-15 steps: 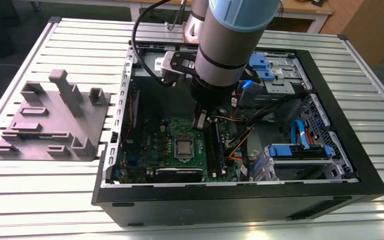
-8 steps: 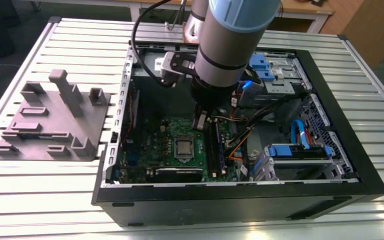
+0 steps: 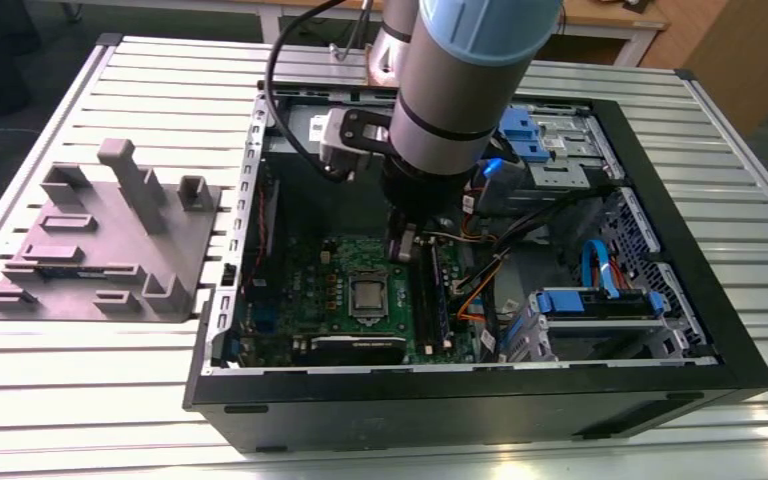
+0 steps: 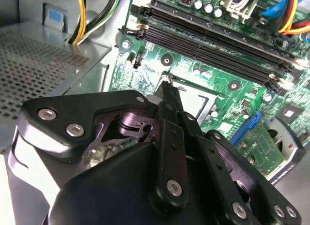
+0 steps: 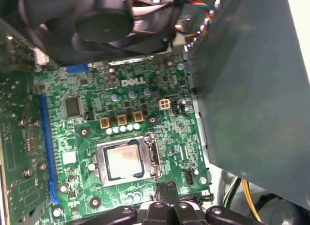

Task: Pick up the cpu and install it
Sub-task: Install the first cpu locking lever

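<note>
The cpu (image 3: 367,293), a small silvery square chip, lies flat in the motherboard socket inside the open computer case (image 3: 704,300). In the first wrist view the cpu (image 5: 123,159) sits within the socket's metal frame (image 5: 100,163). My gripper (image 3: 404,238) hangs over the motherboard, a little behind the cpu and towards the exterior view's right, apart from it. Its fingers (image 4: 167,92) are pressed together with nothing between them. In the first wrist view the gripper (image 5: 164,186) has its tips just beside the socket. Part of the socket (image 4: 196,97) is hidden behind the fingers in the second wrist view.
Black memory slots (image 4: 213,46) run beside the socket. A black fan (image 5: 104,22) hangs near the board. Coloured cables (image 3: 491,270), blue drive brackets (image 3: 598,300) and the case walls crowd the arm. A grey fixture block (image 3: 104,240) stands on the slatted table at the exterior view's left.
</note>
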Controlling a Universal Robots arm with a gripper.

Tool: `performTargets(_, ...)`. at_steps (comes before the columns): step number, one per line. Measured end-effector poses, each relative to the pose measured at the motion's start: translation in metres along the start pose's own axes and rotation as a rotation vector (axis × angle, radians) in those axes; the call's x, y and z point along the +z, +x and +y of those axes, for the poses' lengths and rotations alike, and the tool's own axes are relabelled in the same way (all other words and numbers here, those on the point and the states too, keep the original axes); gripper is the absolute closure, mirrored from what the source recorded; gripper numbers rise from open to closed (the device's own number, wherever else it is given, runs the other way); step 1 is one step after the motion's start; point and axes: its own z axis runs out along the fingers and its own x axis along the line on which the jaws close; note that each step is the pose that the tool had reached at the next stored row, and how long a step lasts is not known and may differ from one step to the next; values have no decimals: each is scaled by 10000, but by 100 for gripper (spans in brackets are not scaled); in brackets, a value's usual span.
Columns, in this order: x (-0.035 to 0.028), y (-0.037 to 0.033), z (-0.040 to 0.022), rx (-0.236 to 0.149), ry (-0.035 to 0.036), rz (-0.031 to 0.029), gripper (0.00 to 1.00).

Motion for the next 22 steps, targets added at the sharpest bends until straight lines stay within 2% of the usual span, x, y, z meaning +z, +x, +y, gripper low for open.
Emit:
performTargets(6, 11, 1, -17, -55, -3, 5, 90)
performTargets(7, 11, 4, -17, -53, -1, 16, 90)
performTargets(8, 11, 5, -18, -51, 6, 55, 90)
performTargets(9, 12, 5, -18, -48, 19, 119, 90)
performTargets(10, 12, 6, -18, -40, 36, 216, 90)
performTargets(13, 12, 6, -18, -10, 113, 637, 90)
performTargets(14, 13, 6, -18, -1, 134, 758, 90)
performTargets(15, 18, 7, -19, 0, 144, 802, 90)
performTargets(16, 23, 7, -20, -2, 147, 821, 90)
performTargets(22, 78, 32, -27, -5, 151, 852, 90)
